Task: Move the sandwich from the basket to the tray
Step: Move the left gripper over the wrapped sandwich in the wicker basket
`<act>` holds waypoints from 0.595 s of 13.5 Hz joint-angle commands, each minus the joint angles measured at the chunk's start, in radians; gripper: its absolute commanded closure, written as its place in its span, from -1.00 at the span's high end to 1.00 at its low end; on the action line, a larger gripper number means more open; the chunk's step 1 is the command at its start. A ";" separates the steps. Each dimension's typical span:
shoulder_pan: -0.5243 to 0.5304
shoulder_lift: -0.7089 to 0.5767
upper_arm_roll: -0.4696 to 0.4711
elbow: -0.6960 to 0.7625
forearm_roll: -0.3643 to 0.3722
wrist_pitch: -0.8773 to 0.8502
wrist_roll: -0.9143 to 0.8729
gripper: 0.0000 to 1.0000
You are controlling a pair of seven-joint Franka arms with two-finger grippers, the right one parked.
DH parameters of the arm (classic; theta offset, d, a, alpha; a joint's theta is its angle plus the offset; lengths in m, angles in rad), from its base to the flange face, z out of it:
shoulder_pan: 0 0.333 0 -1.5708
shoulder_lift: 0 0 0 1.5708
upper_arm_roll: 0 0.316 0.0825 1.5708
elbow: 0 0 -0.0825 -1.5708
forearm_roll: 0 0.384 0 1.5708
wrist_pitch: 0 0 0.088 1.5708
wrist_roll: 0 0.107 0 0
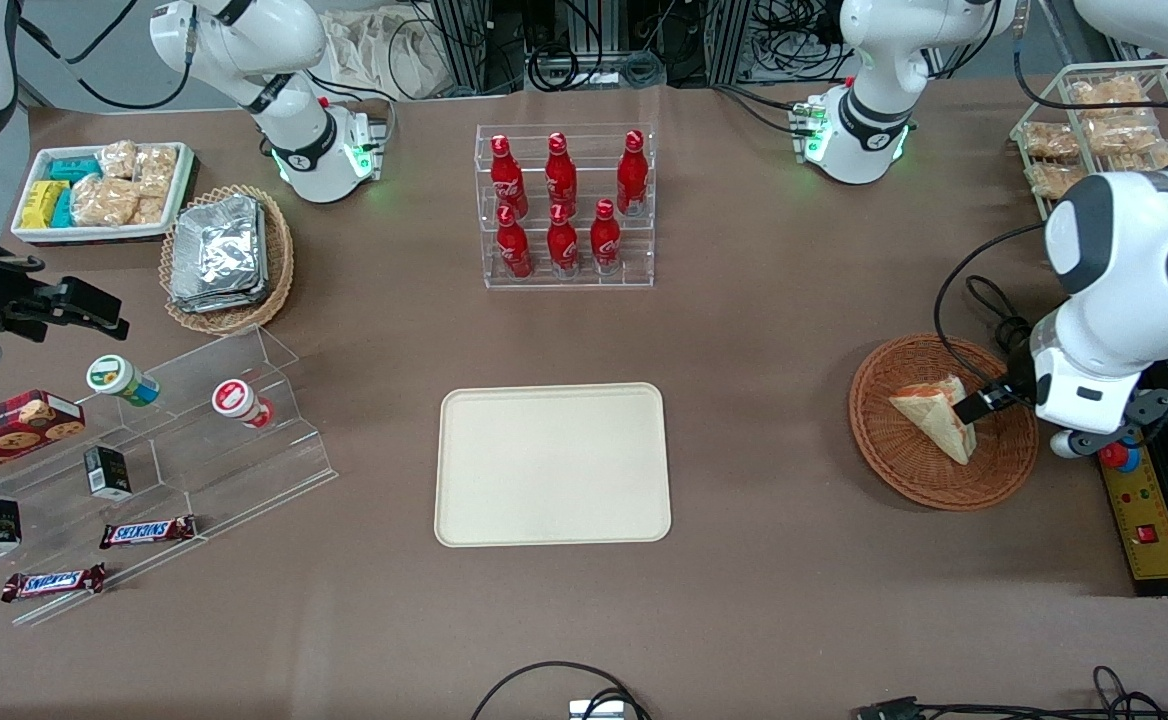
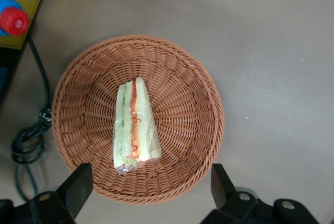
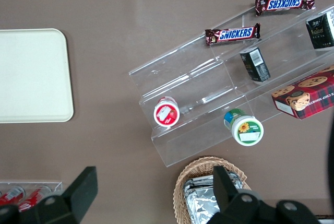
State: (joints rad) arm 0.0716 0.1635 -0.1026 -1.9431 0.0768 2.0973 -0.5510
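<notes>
Legible text: "SNICKERS" in blue letters on two brown chocolate bar wrappers, one on the clear acrylic stepped display stand [image 1: 194,440], upper bar [image 1: 147,531], [image 3: 233,34], one on its lowest step, lower bar [image 1: 53,581], [image 3: 285,2]. White script on the red bottles [image 1: 561,205] and print on the small dark cartons [image 3: 254,63] cannot be read.

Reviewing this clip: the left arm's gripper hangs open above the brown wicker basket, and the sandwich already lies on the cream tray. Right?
Not quite. The sandwich lies in the basket, not on the tray, which holds nothing. The left wrist view shows it in the basket's middle; the front view shows the tray bare. The gripper does hang open above the basket.
</notes>
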 commanded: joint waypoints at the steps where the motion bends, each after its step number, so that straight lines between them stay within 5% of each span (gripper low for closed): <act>1: 0.004 -0.041 -0.003 -0.109 0.012 0.093 -0.081 1.00; 8: 0.026 -0.025 0.000 -0.258 0.014 0.289 -0.184 1.00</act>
State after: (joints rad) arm 0.0750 0.1627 -0.1007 -2.1620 0.0768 2.3544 -0.7070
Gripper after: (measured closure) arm 0.000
